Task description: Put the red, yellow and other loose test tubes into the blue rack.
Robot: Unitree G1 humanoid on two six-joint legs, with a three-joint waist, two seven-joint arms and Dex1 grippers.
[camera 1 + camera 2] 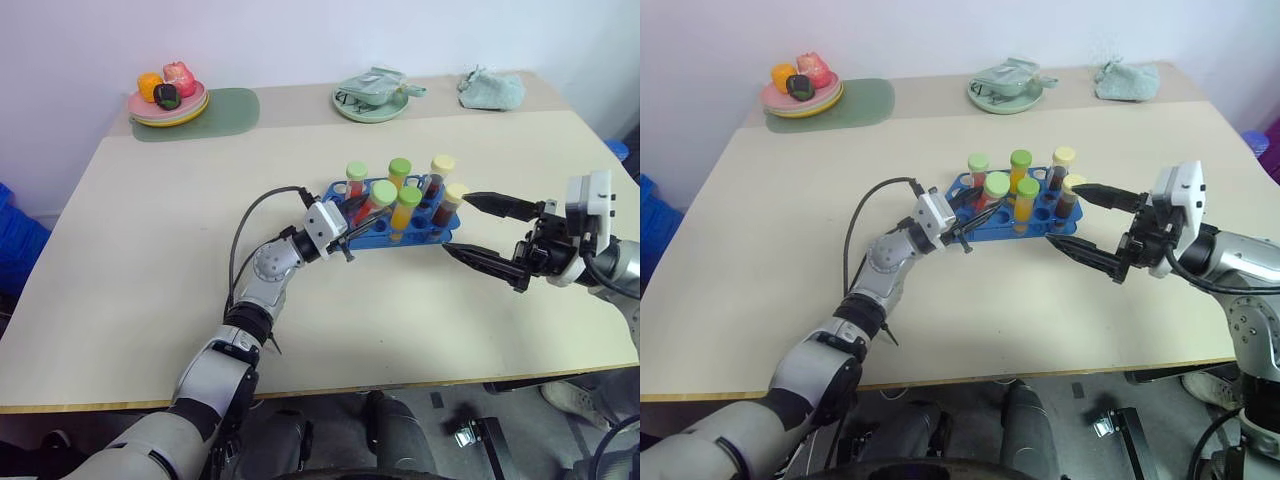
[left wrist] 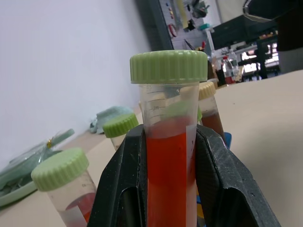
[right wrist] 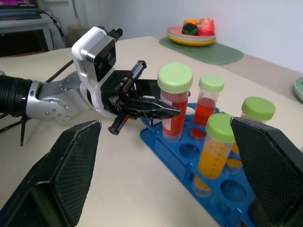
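Observation:
The blue rack (image 1: 420, 238) lies mid-table with several capped test tubes standing in its holes: red (image 1: 356, 180), yellow (image 1: 405, 210) and dark brown-red (image 1: 450, 205) ones. My left gripper (image 1: 362, 214) is shut on a red tube with a pale green cap (image 3: 173, 113). That tube leans over the rack's left end with its lower end at a corner hole. I cannot tell whether it is seated. My right gripper (image 1: 457, 224) is open at the rack's right end, both fingers beside the end tubes and holding nothing.
At the back of the table are a plate of toy fruit (image 1: 168, 100) on a green mat (image 1: 220, 112), a green plate with a packet (image 1: 372, 95) and a crumpled cloth (image 1: 490, 88). A blue crate (image 1: 15, 245) stands off the table's left side.

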